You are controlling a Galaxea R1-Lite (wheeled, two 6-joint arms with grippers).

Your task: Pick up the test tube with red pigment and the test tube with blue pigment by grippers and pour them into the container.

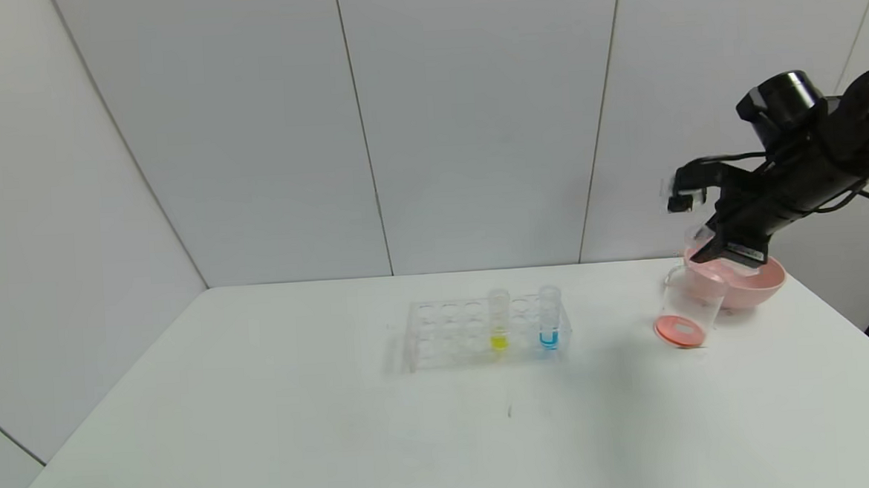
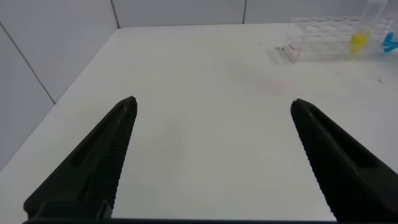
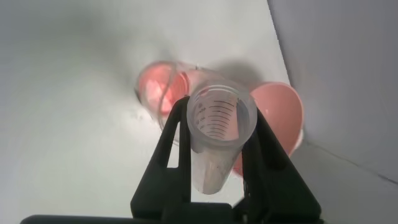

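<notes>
My right gripper (image 1: 711, 248) is shut on the test tube with red pigment (image 1: 699, 236), held tilted mouth-up beside the container (image 1: 687, 306), a clear beaker with red liquid at its bottom. In the right wrist view the tube (image 3: 214, 168) sits between the fingers of the gripper (image 3: 219, 111) and looks nearly empty, with the beaker (image 3: 163, 93) below. The test tube with blue pigment (image 1: 549, 320) stands upright in the clear rack (image 1: 447, 334). My left gripper (image 2: 211, 102) is open and empty above bare table; it does not show in the head view.
A yellow-liquid tube (image 1: 499, 321) stands in the rack beside the blue one. A pink bowl (image 1: 756, 283) sits right behind the beaker, near the table's right edge. The rack (image 2: 323, 37) shows far off in the left wrist view.
</notes>
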